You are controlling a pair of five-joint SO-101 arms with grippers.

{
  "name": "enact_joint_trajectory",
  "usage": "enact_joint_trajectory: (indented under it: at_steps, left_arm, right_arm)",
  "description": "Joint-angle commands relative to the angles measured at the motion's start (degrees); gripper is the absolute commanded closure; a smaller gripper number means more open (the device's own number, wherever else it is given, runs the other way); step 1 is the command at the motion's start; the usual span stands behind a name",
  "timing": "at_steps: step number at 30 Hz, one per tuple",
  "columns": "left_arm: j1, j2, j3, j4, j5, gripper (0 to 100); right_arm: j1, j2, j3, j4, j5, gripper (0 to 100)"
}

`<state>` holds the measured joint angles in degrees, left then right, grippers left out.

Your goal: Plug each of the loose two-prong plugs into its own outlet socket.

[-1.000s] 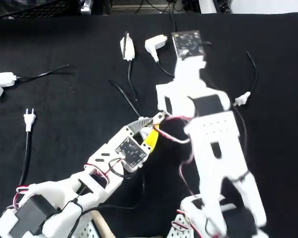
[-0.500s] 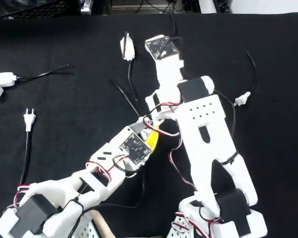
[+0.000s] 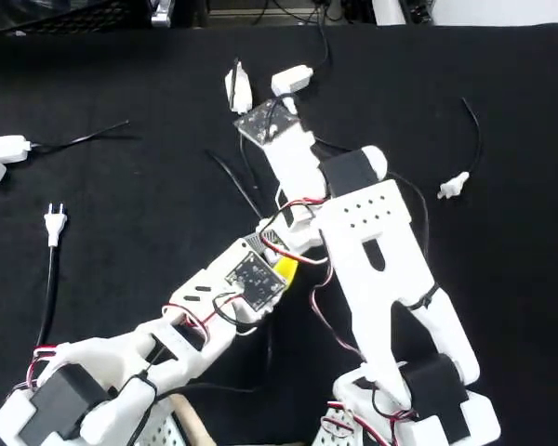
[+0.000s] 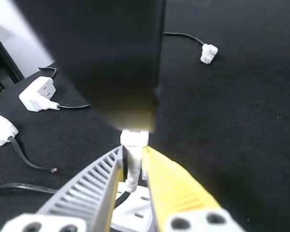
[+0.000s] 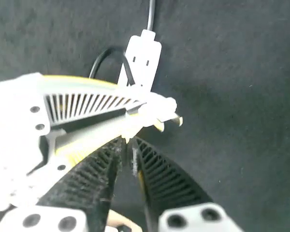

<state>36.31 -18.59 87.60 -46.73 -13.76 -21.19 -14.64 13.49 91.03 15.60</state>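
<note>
Plug [image 4: 134, 138] clamped in left gripper [image 4: 133, 151], outlet socket [image 4: 135, 210] just below | right gripper [image 5: 128, 141] fingers pressed together, beside left gripper | second loose plug [image 3: 54, 221] well apart on tabletop [image 3: 102, 260]

The left arm [image 3: 139, 358] and right arm [image 3: 381, 269] were white plastic with black motors [image 3: 60, 400] and looping red wires [image 3: 179, 319]. The left gripper [image 4: 133, 153] had one grey ribbed finger [image 4: 82, 195], one yellow; the right gripper [image 5: 128, 142] had black ribbed fingers [image 5: 169, 179]. Small holes dotted the right arm's plate [image 3: 377, 232].
</note>
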Motion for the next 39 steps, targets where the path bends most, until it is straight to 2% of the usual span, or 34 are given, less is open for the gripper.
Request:
enact_joint_trajectory:
  at_steps: [1,4,10,19,31,33,37,39]
  left_arm:
    - [0.7,-0.5,2.1,-6.3,-0.4,97]
    - [0.7,-0.4,3.8,-11.0,-0.4,97]
    - [0.7,-0.4,3.8,-10.9,-0.4,97]
    - [3.0,-0.5,4.9,-11.3,-0.4,97]
    - [2.9,0.1,3.9,-10.8,-0.4,97]
    - [2.8,0.2,3.1,-9.2,-0.4,97]
    - [2.2,-0.4,-0.2,0.2,-0.4,97]
    - [1.1,-0.4,-0.7,0.5,-0.4,97]
  right_arm:
    - [-0.4,-1.6,0.2,-0.4,0.9,98.6]
    - [-0.3,-1.7,0.2,-0.4,0.9,98.6]
    - [0.1,-1.7,0.5,-2.9,0.9,98.6]
    - [8.6,-1.3,2.2,-9.8,1.3,98.6]
    - [8.3,-2.2,1.5,-9.0,1.2,98.6]
    - [7.1,-2.9,-1.3,-7.6,0.9,98.6]
    - [2.7,-4.0,-3.7,-3.3,0.8,98.6]
    - [0.4,-3.8,-2.1,-2.4,0.8,98.6]
